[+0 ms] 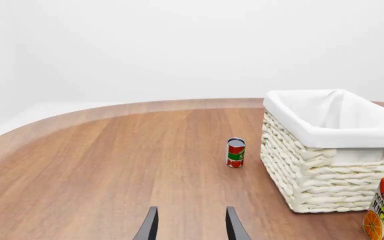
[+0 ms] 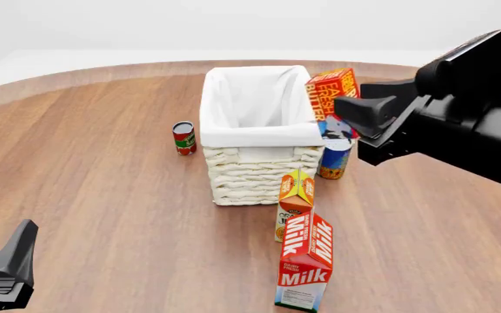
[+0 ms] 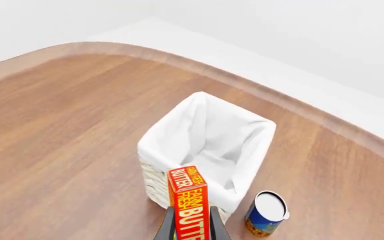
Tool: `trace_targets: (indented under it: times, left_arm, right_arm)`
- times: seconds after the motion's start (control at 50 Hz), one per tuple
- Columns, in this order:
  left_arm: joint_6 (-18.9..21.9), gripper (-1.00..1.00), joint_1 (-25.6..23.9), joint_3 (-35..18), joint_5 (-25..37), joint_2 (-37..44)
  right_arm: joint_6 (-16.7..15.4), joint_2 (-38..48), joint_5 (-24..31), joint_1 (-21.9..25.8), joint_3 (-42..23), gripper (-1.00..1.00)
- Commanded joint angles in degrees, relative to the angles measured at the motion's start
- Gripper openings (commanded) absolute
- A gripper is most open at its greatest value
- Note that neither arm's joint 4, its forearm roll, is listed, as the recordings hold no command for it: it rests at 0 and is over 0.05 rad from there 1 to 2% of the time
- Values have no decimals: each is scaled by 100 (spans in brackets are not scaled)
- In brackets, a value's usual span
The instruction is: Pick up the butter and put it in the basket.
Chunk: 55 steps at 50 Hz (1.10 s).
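The butter (image 2: 331, 92), a red-orange box with yellow lettering and a blue edge, hangs in the air just past the right rim of the basket (image 2: 259, 173). My right gripper (image 2: 344, 116) is shut on it. In the right wrist view the butter (image 3: 188, 202) stands on end between the fingers (image 3: 167, 229), with the white-lined basket (image 3: 160, 134) below and beyond it. My left gripper (image 1: 192, 227) is open and holds nothing, low at the near left of the table (image 2: 11, 267), far from the basket (image 1: 319, 175).
A small red tomato can (image 2: 183, 137) stands left of the basket. A blue can (image 2: 335, 161) sits at the basket's right front corner. An orange juice carton (image 2: 295, 195) and a Milk carton (image 2: 307, 261) stand in front of the basket.
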Motion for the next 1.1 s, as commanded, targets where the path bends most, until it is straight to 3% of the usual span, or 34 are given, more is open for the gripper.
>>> trace_targets:
  times: [0.02, 1.1]
  left_arm:
    - [0, 100, 0, 0, 0, 0]
    - [0, 100, 0, 0, 0, 0]
  right_arm:
    - [134, 65, -99, 114, -318, -100]
    - [-143, 1273, -156, 342, -1539, -100]
